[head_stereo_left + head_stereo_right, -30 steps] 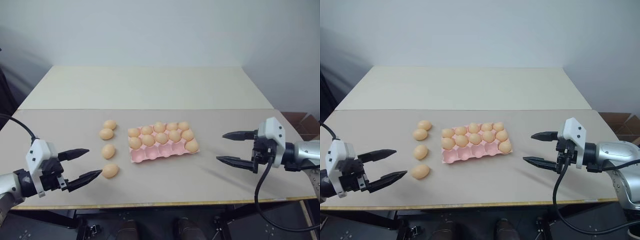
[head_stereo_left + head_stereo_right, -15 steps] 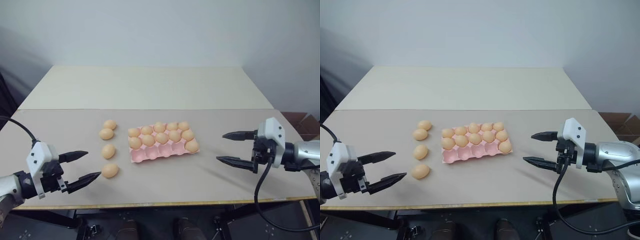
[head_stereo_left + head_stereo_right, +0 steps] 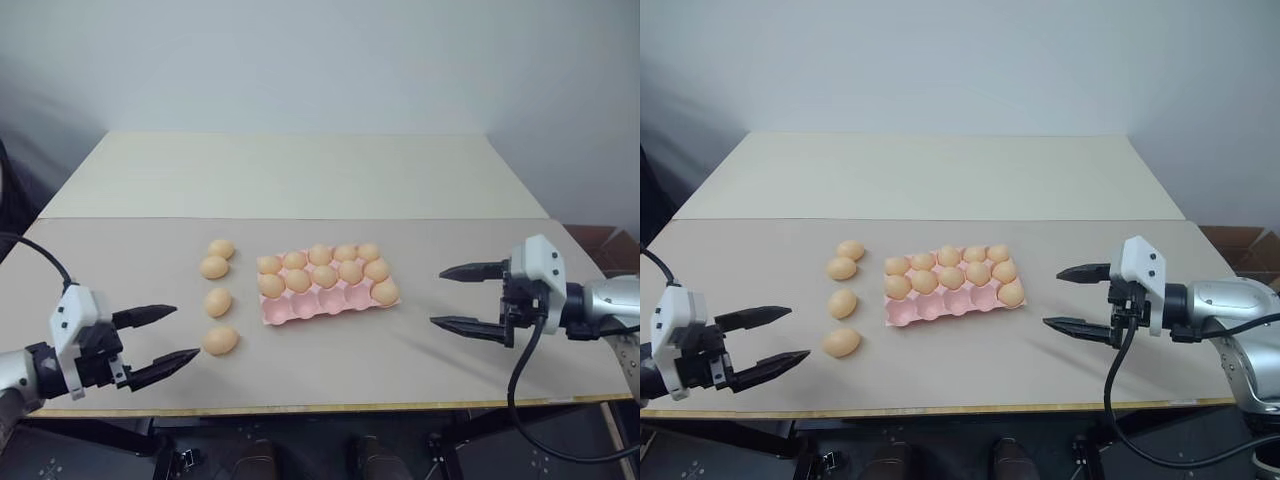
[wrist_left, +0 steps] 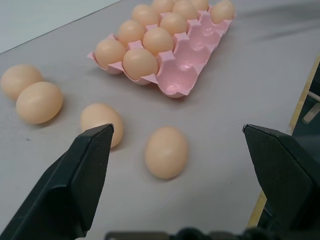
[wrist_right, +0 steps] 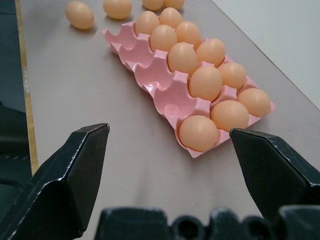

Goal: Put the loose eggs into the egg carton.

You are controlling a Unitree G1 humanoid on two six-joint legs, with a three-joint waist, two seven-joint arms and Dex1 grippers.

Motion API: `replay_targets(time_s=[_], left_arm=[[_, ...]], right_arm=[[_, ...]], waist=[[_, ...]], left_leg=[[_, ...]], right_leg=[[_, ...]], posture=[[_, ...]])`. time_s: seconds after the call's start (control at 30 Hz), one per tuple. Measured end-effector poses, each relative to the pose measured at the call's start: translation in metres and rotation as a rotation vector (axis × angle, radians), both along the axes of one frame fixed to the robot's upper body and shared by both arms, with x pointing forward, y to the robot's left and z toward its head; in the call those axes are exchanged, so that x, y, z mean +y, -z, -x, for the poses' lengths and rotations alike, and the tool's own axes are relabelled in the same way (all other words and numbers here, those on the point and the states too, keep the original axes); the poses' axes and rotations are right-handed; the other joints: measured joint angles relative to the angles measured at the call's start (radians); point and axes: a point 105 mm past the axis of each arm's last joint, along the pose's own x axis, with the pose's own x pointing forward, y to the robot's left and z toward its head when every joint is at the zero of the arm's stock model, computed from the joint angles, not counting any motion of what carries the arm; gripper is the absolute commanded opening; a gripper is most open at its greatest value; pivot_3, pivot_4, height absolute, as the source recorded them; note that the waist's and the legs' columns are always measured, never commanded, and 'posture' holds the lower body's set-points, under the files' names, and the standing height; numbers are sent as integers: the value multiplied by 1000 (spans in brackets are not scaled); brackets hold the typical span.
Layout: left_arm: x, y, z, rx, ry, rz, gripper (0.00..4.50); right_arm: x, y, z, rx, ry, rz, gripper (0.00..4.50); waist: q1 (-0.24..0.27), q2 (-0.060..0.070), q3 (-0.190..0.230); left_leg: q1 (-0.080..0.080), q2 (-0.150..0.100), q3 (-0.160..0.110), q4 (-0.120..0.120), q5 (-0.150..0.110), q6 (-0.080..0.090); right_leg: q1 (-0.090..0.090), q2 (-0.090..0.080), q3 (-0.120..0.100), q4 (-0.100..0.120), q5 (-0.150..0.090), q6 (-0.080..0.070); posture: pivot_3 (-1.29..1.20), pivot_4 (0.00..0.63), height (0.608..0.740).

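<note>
Left wrist view showed the left gripper [image 4: 175,150] spread wide near the loose eggs [image 3: 220,340] by the table's [image 3: 300,180] front-left edge, beside the egg carton [image 3: 330,300]; a nudge could roll one off.

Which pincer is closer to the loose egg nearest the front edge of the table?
Left. The left pincer is open just beside that egg, on its outer side, not touching it. The right pincer is open far across the table, beyond the egg carton.
</note>
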Motion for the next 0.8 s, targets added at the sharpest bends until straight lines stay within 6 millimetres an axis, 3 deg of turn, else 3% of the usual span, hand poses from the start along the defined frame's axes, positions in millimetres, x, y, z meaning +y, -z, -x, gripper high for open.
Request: replay_targets(time_s=[0.07, 0.53, 0.63, 0.8], left_arm=[[-3, 0, -2, 13, 37, -20, 4500], [-30, 60, -43, 106, 74, -230, 4500], [-39, 67, -48, 103, 81, -242, 3880], [-42, 69, -51, 105, 74, -241, 2273]], right_arm=[[1, 2, 2, 3, 1, 3, 4478], [7, -4, 11, -45, -6, 2, 4478], [7, -5, 13, -49, 1, 5, 4500], [5, -6, 16, -48, 11, -2, 4500]], waist=[[1, 0, 0], [0, 0, 0], [0, 0, 0], [-3, 0, 0]], left_leg=[[0, 0, 0, 0, 0, 0], [0, 0, 1, 0, 0, 0], [0, 0, 1, 0, 0, 0], [0, 0, 1, 0, 0, 0]], right_leg=[[0, 0, 0, 0, 0, 0], [0, 0, 1, 1, 0, 0], [0, 0, 2, 1, 0, 0], [0, 0, 2, 1, 0, 0]], posture=[[0, 150, 740], [0, 150, 740], [0, 150, 740], [0, 150, 740]])
